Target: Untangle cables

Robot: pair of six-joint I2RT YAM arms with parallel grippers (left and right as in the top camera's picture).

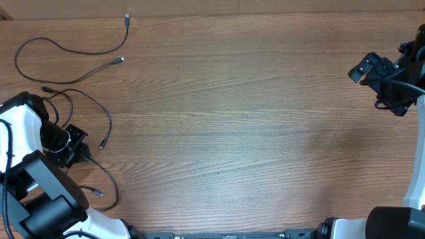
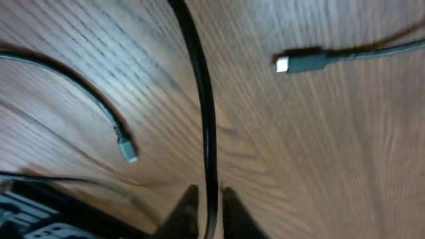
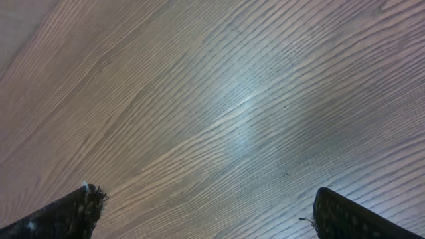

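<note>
Your left pincer [image 2: 209, 211] sits narrow about one strand of the cables [image 2: 202, 99], grip unclear, the rest looping beside it on the surface [image 3: 246, 99]; likely light, limp, best pinched near a plug; right pincer [image 3: 209, 202] wide, well apart.

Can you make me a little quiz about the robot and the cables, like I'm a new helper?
1. On which side of the table do the cables lie? A left, B middle, C right.
2. True or false: the right hand grips a cable.
3. Fill in: the left hand has a ___ between its fingers.
Key: 1 A; 2 false; 3 cable.
</note>
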